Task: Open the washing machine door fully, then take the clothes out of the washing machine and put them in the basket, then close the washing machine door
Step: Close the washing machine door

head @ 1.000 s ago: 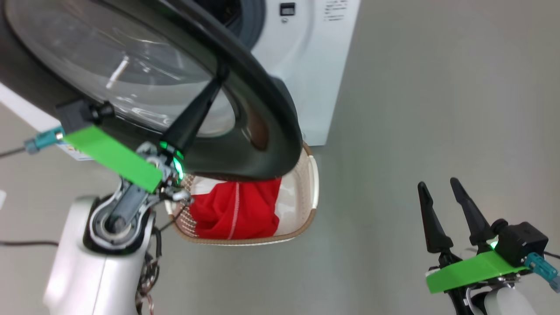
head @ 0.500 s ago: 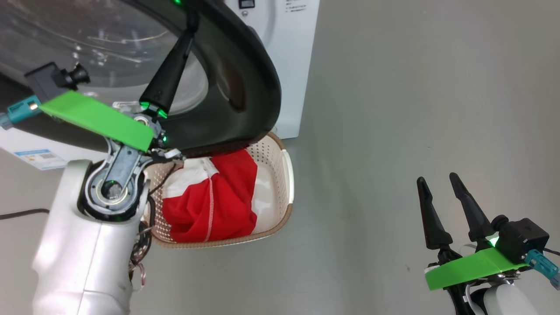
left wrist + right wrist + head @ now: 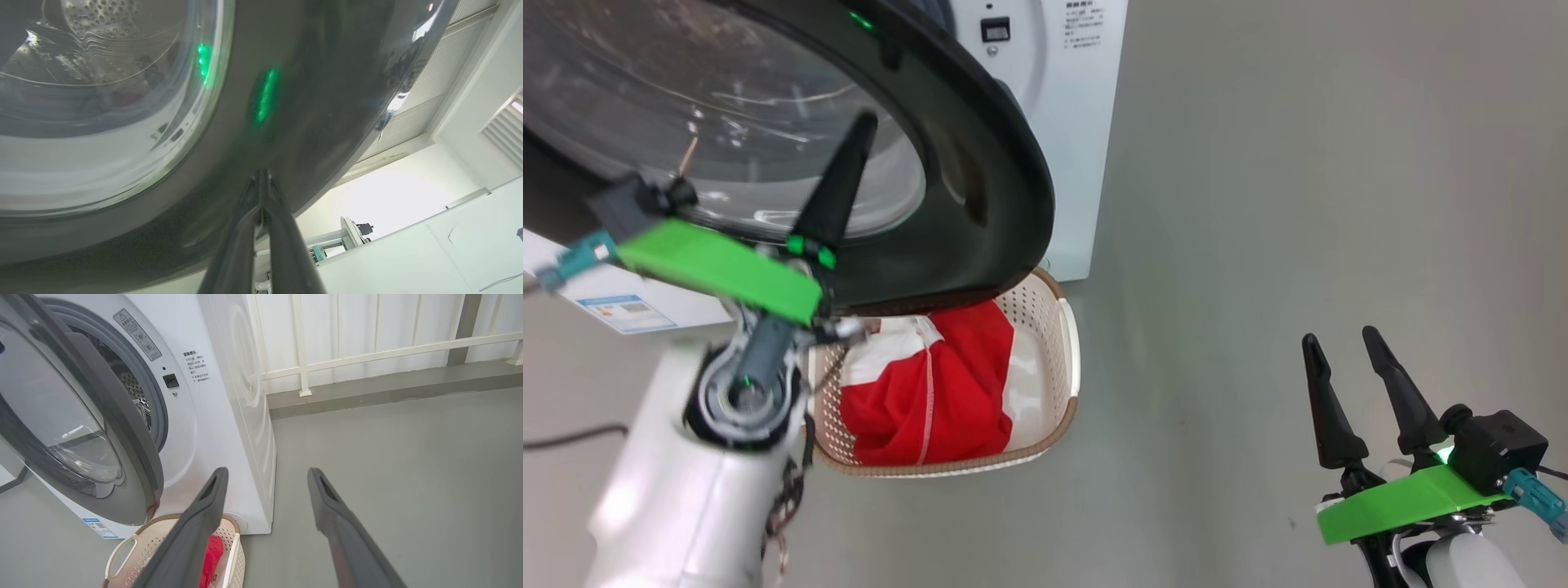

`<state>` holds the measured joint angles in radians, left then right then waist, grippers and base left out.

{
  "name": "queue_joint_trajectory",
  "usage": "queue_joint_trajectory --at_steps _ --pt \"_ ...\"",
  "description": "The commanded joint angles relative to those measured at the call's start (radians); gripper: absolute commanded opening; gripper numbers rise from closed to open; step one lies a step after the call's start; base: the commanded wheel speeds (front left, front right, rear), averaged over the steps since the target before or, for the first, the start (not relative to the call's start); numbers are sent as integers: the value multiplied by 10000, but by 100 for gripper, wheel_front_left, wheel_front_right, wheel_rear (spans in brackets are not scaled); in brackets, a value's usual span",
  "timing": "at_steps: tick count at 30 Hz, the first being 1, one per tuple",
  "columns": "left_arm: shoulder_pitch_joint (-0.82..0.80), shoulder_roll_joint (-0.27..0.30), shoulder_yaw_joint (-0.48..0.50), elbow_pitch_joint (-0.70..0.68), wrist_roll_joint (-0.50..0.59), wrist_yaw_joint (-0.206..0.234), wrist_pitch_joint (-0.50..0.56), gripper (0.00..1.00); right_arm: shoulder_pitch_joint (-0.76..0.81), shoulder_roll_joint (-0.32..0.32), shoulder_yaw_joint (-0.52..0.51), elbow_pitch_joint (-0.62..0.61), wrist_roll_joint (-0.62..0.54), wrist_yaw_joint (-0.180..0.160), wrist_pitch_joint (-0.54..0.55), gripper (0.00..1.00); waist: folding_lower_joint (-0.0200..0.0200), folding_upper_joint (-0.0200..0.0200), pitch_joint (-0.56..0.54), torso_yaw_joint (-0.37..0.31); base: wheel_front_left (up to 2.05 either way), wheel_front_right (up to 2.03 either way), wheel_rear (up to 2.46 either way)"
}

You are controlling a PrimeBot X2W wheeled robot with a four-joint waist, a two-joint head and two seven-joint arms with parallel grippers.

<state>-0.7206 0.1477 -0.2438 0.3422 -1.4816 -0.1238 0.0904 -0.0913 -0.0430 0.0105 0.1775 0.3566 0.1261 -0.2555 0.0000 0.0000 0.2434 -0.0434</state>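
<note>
Two tools are doing very different things. The left tool has its fingers pressed together with nothing between them, and it points up at the outer face of the washing machine door. The right tool stands wide and empty, well above the bare floor and well apart from everything.

The head view has shifted over the last second, so only relations count. Half a second ago the left tool's tip reached the black rim. Now it lies over the glass window, short of the rim, so the door may be swinging away from the push. In the left wrist view the tips sit right at the rim, though contact cannot be told.

The clothes lie heaped in the basket, which stands on the floor just under the door's lower edge. Only the closing seems left. In the right wrist view the door stands ajar from the washing machine, with the drum's mouth still showing.

The rim is hard, glossy and curved, and the glass bulges, so a narrow tip could slide on either. The clothes are soft red fabric with white panels. The basket is perforated cream plastic with a brown rim.
</note>
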Motion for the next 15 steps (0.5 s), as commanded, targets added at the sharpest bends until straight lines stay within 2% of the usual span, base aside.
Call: queue_joint_trajectory --at_steps 1,3,4,5,6,7,15 --pt "304 441 122 -209 -115 -69 -144 16 -17 -72 218 -205 -43 46 -63 100 0 0 -160 96 0 0 0" --pt "679 599 -105 -233 3 -69 -314 40 39 -72 196 -191 -61 46 -63 100 0 0 -275 152 0 0 0" --pt "879 652 -199 -253 -3 -69 -393 58 65 -72 180 -189 -72 46 -63 100 0 0 -318 185 0 0 0" --pt "1076 723 -284 -275 11 -69 -495 86 91 -72 167 -190 -83 46 -63 100 0 0 -364 215 0 0 0" --pt "1076 723 -284 -275 11 -69 -495 86 91 -72 167 -190 -83 46 -63 100 0 0 -364 215 0 0 0" --pt "1267 785 -336 -298 -8 -69 -614 100 114 -72 163 -194 -98 46 -63 100 0 0 -393 242 0 0 0" --pt "2827 1403 -806 -382 108 -69 -1689 100 335 -72 82 -209 -185 46 -63 100 0 0 -618 448 0 0 0"
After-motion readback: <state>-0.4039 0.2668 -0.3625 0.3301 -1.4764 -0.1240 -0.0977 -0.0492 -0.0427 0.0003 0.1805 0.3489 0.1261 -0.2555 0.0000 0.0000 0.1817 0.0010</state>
